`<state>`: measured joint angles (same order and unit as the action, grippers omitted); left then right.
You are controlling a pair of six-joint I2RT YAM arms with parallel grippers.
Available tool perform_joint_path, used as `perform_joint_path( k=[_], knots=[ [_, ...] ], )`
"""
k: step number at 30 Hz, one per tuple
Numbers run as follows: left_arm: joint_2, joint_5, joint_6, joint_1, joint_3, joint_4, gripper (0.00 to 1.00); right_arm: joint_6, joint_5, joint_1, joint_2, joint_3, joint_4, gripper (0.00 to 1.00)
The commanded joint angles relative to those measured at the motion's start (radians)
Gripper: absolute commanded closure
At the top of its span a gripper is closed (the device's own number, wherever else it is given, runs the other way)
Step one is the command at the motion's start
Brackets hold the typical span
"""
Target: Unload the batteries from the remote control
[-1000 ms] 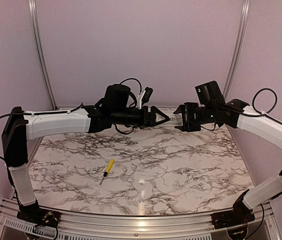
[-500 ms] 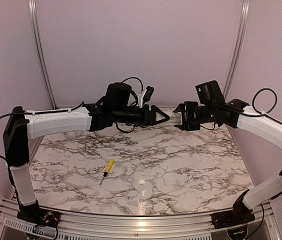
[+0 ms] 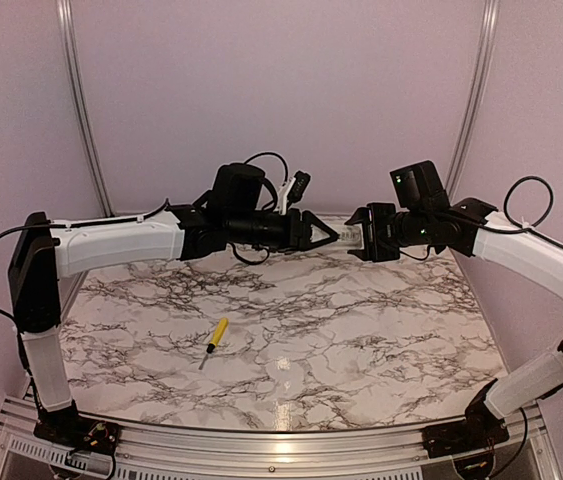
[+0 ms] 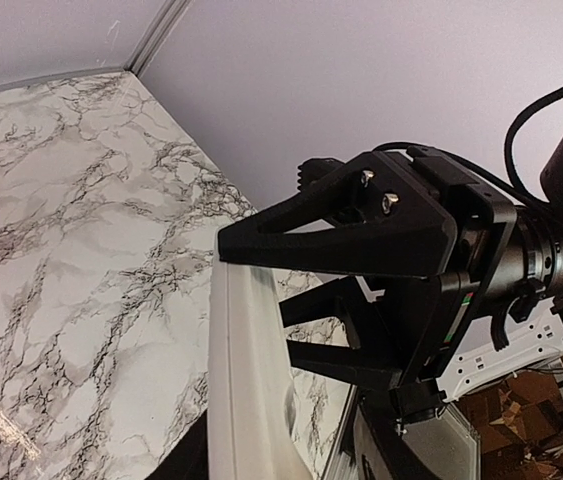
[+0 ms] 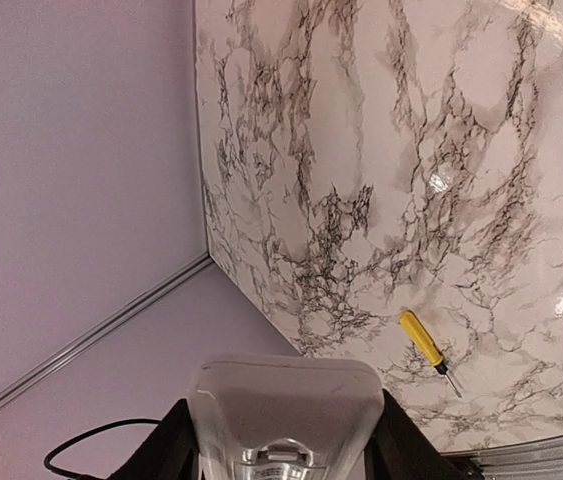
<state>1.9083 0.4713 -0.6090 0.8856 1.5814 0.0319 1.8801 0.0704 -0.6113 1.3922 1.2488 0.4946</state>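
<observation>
Marble-patterned table (image 3: 361,330), lilac walls (image 3: 281,90). A yellow-handled screwdriver (image 3: 218,335) lies on the table's near-left part. Right tool (image 3: 359,237) is part closed, clamped on the white remote control (image 5: 286,400), which is in the air above the table's far edge. Left tool (image 3: 327,236) meets the remote's other end; whether it grips cannot be told.

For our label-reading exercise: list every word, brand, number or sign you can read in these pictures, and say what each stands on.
None: no readable text shows in any view.
The remote control shows small dark markings that cannot be read; the yellow-handled screwdriver is too small to show any marking.
</observation>
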Motion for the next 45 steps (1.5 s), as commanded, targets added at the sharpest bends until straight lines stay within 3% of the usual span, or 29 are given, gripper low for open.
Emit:
perform_joint_path(
  k=[1,5,11,15,23,27,29,34,38,40,45],
  knots=[
    [0.030,0.003,0.028,0.004,0.041,-0.030,0.58,-0.017,0.003,0.004,-0.009,0.038,0.007,1.00],
    [0.032,0.006,0.029,0.005,0.043,-0.030,0.65,-0.021,-0.007,0.004,-0.011,0.044,0.013,1.00],
    [0.033,0.009,0.031,0.005,0.043,-0.067,0.68,-0.024,-0.006,0.004,-0.009,0.046,0.013,1.00],
    [0.034,0.005,0.033,0.005,0.045,-0.067,0.77,-0.025,-0.009,0.004,-0.012,0.046,0.017,1.00],
    [0.037,-0.001,0.027,0.005,0.055,-0.055,0.79,-0.030,-0.011,0.004,-0.021,0.034,0.022,1.00],
    [0.034,0.001,0.022,0.005,0.055,-0.043,0.89,-0.036,-0.011,0.004,-0.021,0.036,0.022,1.00],
    [0.031,0.005,0.017,0.005,0.055,-0.042,0.87,-0.039,-0.013,0.004,-0.021,0.037,0.024,1.00],
    [0.028,0.013,0.013,0.005,0.058,-0.007,0.64,-0.044,-0.005,0.004,-0.021,0.036,0.028,1.00],
    [0.032,0.019,0.007,0.005,0.058,-0.007,0.57,-0.044,-0.004,0.004,-0.022,0.032,0.031,1.00],
    [0.033,0.020,0.005,0.005,0.057,-0.007,0.57,-0.043,-0.003,0.004,-0.022,0.032,0.032,1.00],
    [0.032,0.016,0.008,0.005,0.059,-0.001,0.74,-0.042,-0.003,0.004,-0.022,0.032,0.030,1.00]
  ],
)
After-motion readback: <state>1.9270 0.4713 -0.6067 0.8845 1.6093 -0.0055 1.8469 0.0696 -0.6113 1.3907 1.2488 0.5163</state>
